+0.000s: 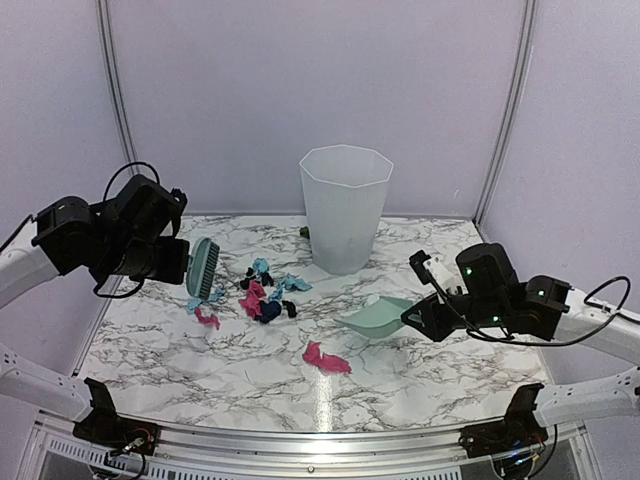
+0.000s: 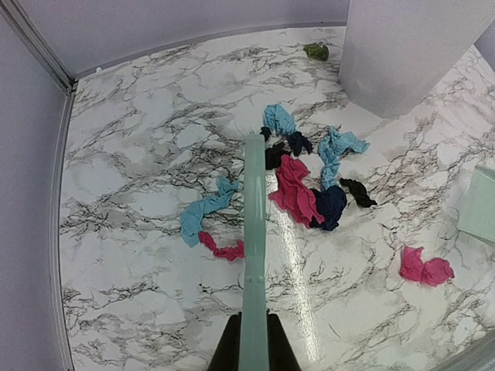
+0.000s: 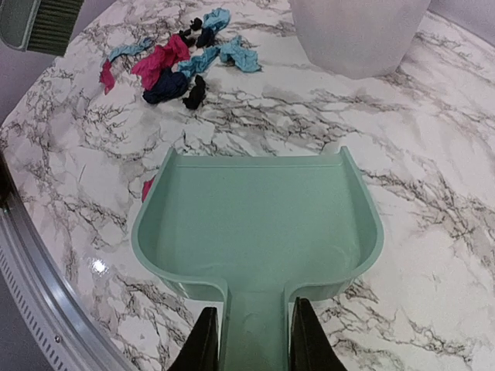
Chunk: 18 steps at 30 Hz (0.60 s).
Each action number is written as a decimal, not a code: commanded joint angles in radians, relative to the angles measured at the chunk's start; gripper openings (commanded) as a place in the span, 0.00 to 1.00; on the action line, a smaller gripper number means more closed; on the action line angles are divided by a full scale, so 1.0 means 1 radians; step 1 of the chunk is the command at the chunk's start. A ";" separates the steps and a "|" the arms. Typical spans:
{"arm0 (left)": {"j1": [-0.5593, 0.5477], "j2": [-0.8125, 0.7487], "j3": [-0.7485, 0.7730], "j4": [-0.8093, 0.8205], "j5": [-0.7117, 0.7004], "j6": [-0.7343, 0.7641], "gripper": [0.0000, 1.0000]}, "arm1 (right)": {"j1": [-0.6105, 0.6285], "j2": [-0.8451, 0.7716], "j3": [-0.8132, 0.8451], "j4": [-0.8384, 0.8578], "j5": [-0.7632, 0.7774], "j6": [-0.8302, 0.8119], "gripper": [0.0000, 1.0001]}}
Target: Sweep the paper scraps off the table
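Paper scraps (image 2: 294, 189) on the counter (image 2: 131, 154): ten counted from the left wrist view.
- Three are light blue, three pink, four dark navy or black.
- Nine lie in a loose cluster left of centre, in front of the bin (image 1: 345, 205).
- The lone pink scrap (image 1: 326, 358) lies apart, nearer the front rail.

One small green bit (image 2: 315, 52) sits by the foot of the bin. The bin is translucent white and stands upright at the back.

One mint-green brush (image 1: 203, 268) is clamped by its handle in the left gripper (image 1: 178, 262), at the left end of the cluster. The bristles do not touch the counter.

One mint-green dustpan (image 3: 255, 224) has its mouth toward the cluster. The right gripper (image 3: 254, 340) is clamped on its handle.
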 commanded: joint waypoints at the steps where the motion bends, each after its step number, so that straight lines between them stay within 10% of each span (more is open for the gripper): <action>1: 0.037 0.074 0.052 -0.009 0.036 0.088 0.00 | 0.015 -0.036 0.055 -0.178 -0.049 0.088 0.00; 18: 0.102 0.411 0.193 0.010 0.215 0.341 0.00 | 0.180 -0.005 0.057 -0.320 -0.037 0.208 0.00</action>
